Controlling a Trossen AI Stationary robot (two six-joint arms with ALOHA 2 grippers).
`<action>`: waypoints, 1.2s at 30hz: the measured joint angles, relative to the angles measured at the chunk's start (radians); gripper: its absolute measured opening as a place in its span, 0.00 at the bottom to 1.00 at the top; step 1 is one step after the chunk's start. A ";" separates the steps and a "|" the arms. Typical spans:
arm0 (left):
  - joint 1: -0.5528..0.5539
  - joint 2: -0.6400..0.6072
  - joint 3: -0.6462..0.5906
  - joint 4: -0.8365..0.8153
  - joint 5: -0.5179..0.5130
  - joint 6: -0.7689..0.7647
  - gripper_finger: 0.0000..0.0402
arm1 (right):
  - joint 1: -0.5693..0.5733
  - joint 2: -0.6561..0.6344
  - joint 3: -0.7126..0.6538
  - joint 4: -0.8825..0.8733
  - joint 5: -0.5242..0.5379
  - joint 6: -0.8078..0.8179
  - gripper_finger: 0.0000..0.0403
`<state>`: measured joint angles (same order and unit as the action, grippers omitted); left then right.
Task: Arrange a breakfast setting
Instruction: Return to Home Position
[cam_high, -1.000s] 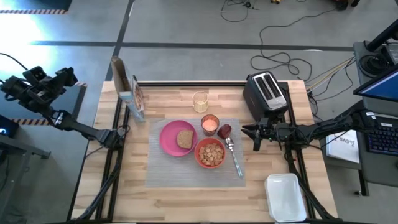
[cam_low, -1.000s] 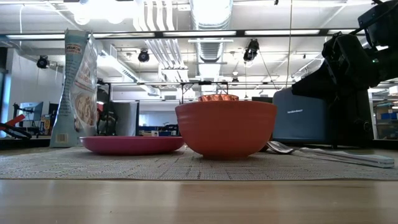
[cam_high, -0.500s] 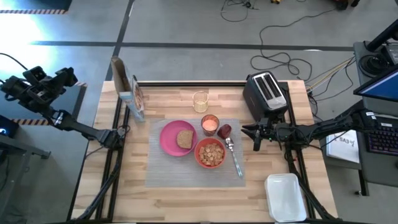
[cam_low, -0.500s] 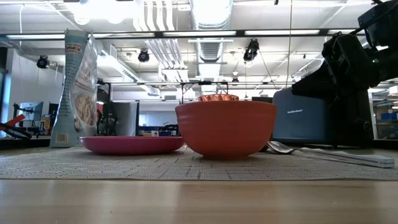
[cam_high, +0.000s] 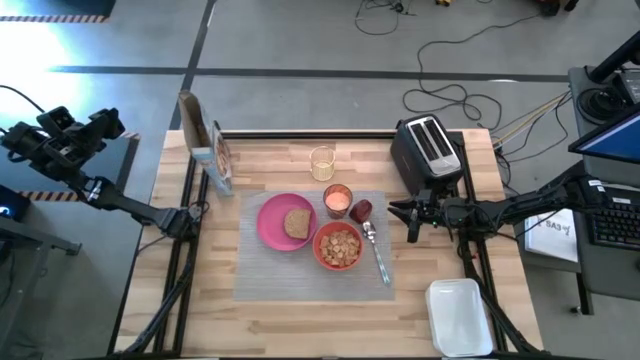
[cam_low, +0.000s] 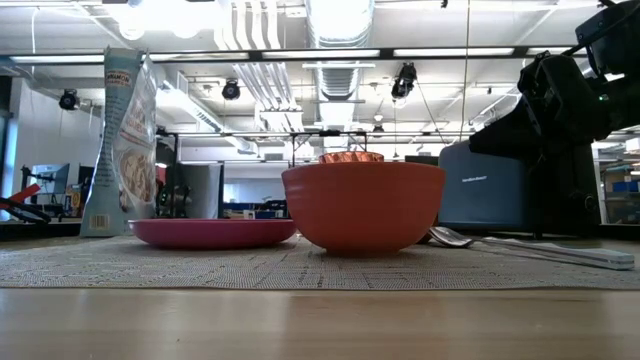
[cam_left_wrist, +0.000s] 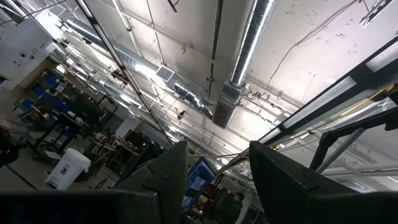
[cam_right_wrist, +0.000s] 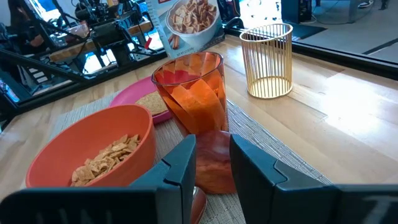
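The grey woven placemat (cam_high: 270, 270) lies mid-table. On it rest the pink plate (cam_high: 272, 224) with the toast slice (cam_high: 296, 224), the red-orange bowl (cam_high: 338, 246) holding cereal, the orange-tinted cup (cam_high: 338, 200), the dark-red fruit (cam_high: 361, 210) and the metal spoon (cam_high: 377, 253). My right gripper (cam_high: 400, 213) is open and empty, just right of the fruit. In its wrist view (cam_right_wrist: 211, 171) the fruit (cam_right_wrist: 213, 163) shows between and beyond the fingers. My left gripper (cam_left_wrist: 217, 168) is open and empty; its arm (cam_high: 62, 140) is raised off the table's left side.
A cereal box (cam_high: 205, 150) stands at the far left. A wire cup (cam_high: 322, 162) stands behind the placemat. The black toaster (cam_high: 428, 150) is at the far right, close behind my right arm. A white tray (cam_high: 458, 318) lies at the near right corner.
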<state>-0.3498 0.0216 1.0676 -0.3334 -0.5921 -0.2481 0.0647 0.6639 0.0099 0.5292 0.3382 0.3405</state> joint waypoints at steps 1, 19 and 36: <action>0.000 0.000 0.000 0.000 0.000 0.000 0.39 | 0.000 0.000 0.000 0.000 0.000 0.000 0.21; 0.000 -0.003 -0.430 -0.121 0.008 -0.032 0.39 | 0.000 0.000 0.000 0.000 0.000 0.000 0.21; 0.000 -0.004 -0.839 -0.134 -0.001 0.004 0.39 | 0.000 0.000 0.000 0.000 0.000 0.000 0.21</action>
<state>-0.3500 0.0177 0.2281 -0.4670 -0.5931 -0.2446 0.0647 0.6636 0.0101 0.5289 0.3386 0.3405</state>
